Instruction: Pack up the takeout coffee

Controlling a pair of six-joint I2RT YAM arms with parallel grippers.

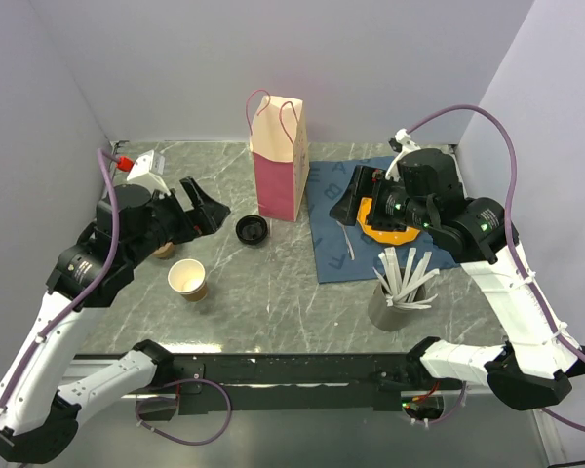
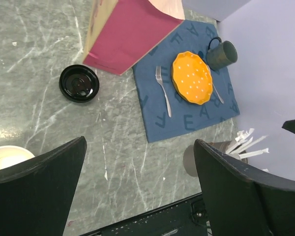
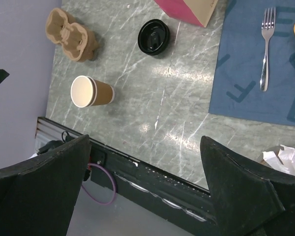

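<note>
Both arms hang over the table with nothing in them. The left gripper (image 2: 140,145) has its two broad black fingers (image 2: 39,187) spread as wide as they go, only bare tabletop between them. The right gripper (image 3: 145,141) is parted just as far and is just as empty.

Past the left fingers stands the small brown kraft paper cup (image 1: 188,280). It is upright and uncovered at the near left of the grey marbled table (image 1: 292,292), with its cream inside showing. A round black plastic lid (image 1: 252,229) lies flat on the table, apart from the cup, farther back and to the right. It is just in front of the tall pink-and-cream paper bag (image 1: 279,161), which stands upright at the far middle.

Only the right wrist view shows the moulded brown pulp cup carrier (image 3: 71,34) plainly, left of the cup and a little farther back. From overhead the left gripper covers most of it.

Only the left wrist view shows the dark green mug (image 2: 222,54) at the edge of the blue lettered placemat (image 1: 333,258). It also shows the whole orange white-dotted plate (image 2: 191,77), with a silver fork (image 2: 163,91) lying beside it on the mat. From overhead the right arm hides the mug and most of the plate.

At the near right, just off the mat, a grey holder (image 1: 395,304) bristles with white paper-wrapped sticks.
</note>
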